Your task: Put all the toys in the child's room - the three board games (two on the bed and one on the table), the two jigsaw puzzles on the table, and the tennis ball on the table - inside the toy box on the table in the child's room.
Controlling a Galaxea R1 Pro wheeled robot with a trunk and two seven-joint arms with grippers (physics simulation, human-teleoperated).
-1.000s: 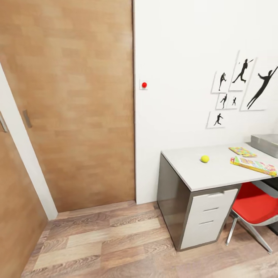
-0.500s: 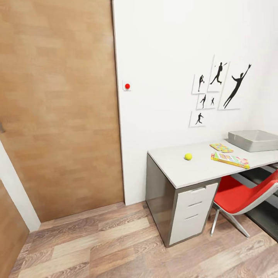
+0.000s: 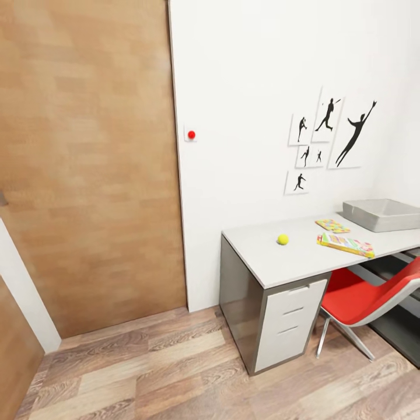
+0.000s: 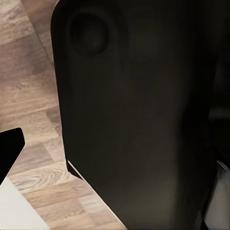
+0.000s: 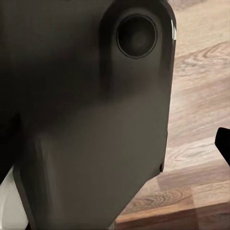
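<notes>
The table (image 3: pixel 262 256) stands against the white wall at the right of the head view. On it lie the yellow-green tennis ball (image 3: pixel 283 239), a multicolour jigsaw puzzle (image 3: pixel 332 225) and a flat colourful board game box (image 3: pixel 346 244). The pale grey toy box (image 3: pixel 382 214) sits at the table's far right end. The bed is out of view. In the left wrist view one black fingertip (image 4: pixel 8 151) hangs over the wood floor. The right wrist view has another black fingertip (image 5: pixel 224 143) at its edge.
A red chair (image 3: pixel 361 294) is tucked under the table beside the white drawers (image 3: pixel 291 324). A wood-panel door (image 3: pixel 87 163) covers the left wall. Plank floor (image 3: pixel 146 367) stretches in front. The robot's dark body (image 4: pixel 134 120) looms close in both wrist views.
The head view has swung right, so the desk sits further left and the whole toy box now shows. The things on the table have not moved.
</notes>
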